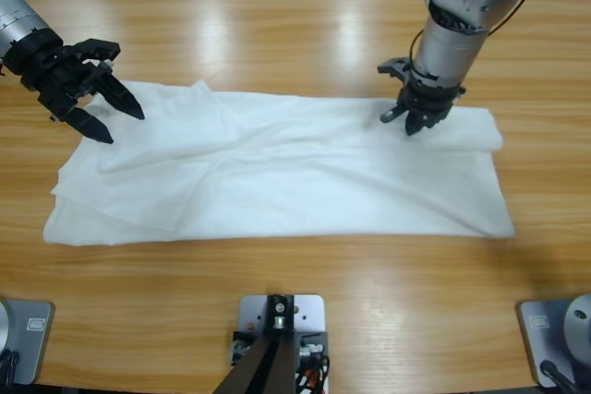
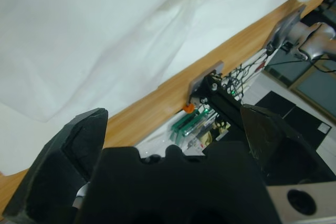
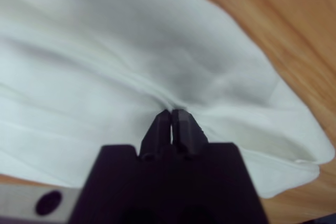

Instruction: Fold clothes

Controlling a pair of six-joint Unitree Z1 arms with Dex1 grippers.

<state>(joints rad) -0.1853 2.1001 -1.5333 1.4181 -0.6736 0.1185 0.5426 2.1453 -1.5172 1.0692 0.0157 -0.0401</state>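
Two arms work over the wooden table (image 1: 277,34). One comes in from the left edge of the high view, its black wrist angled down and inward toward the cloth; the left wrist view looks along wide-spread jaws at white fabric and the table's near edge, so this is the left arm. The other descends steeply from the top right, its silver forearm nearly upright and its wrist pointing straight down onto the fabric; the right wrist view shows closed jaws buried in white cloth, so this is the right arm.

There is one garment: a single white T-shirt (image 1: 277,173), spread in a long, wrinkled, roughly rectangular band across the middle of the table, with overlapping layers visible at its left end and a rounded fold at its upper right corner.

The left gripper (image 1: 115,113) is spread wide, its two jaws well apart, with nothing between them; it sits over the shirt's upper left corner, and whether the tips touch the cloth I cannot tell. The right gripper (image 1: 413,124) has its jaws pressed together on a pinch of the T-shirt (image 3: 131,66) near the upper right edge, the fabric puckering into creases that run to the jaw tips
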